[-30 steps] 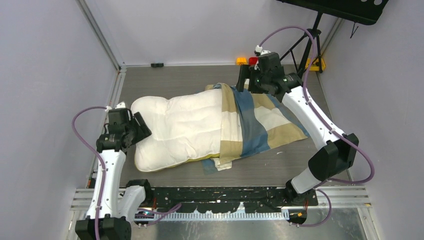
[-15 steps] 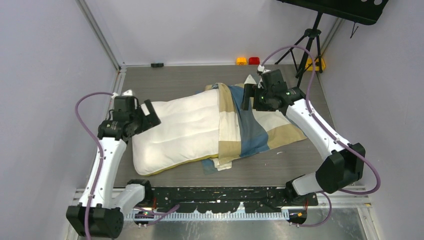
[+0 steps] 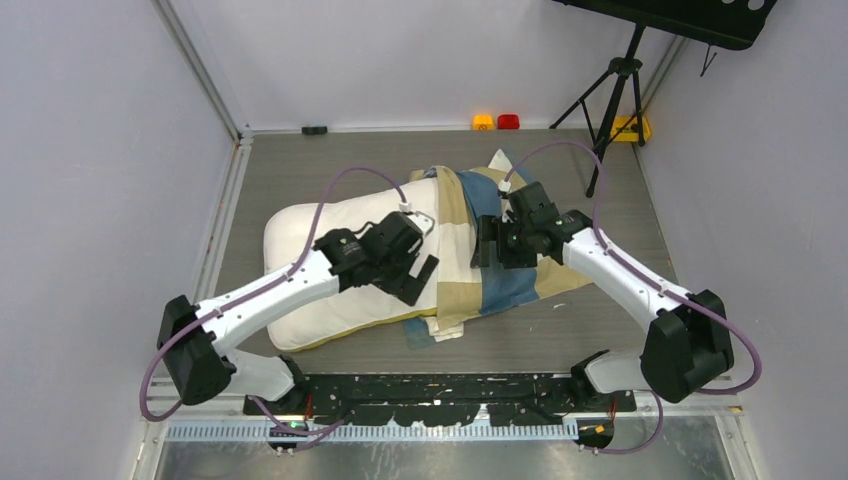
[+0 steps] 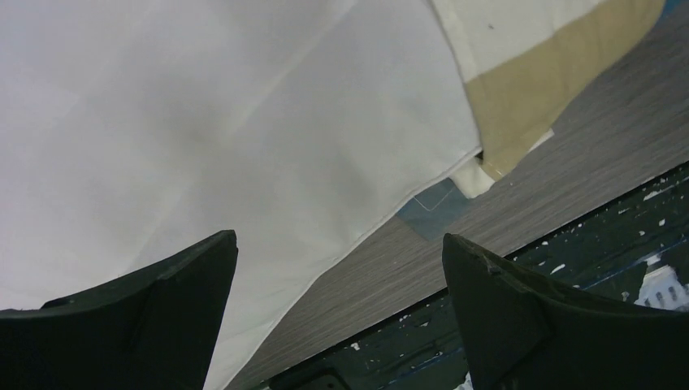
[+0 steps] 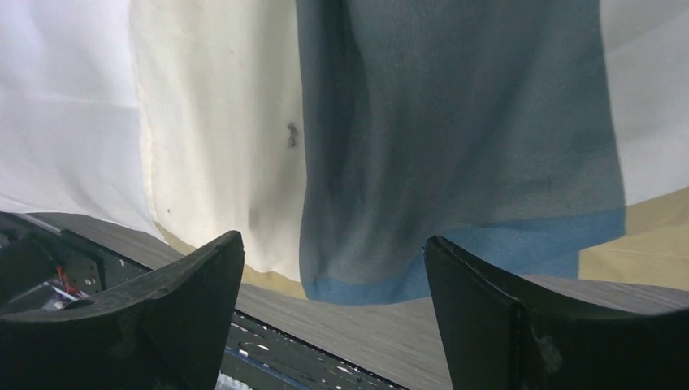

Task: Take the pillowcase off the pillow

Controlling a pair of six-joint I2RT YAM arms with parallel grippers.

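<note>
The left gripper hovers wide open and empty over the pillow at frame centre. The right gripper, equally spread and empty, hangs above the pillowcase covering the pillow's right end.

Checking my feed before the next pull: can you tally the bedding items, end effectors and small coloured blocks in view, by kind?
Pillow: 1
Pillowcase: 1
End effectors: 2, left end effector and right end effector, both open
Small blocks by the far wall: 2, orange block and red block
Total: 6
</note>
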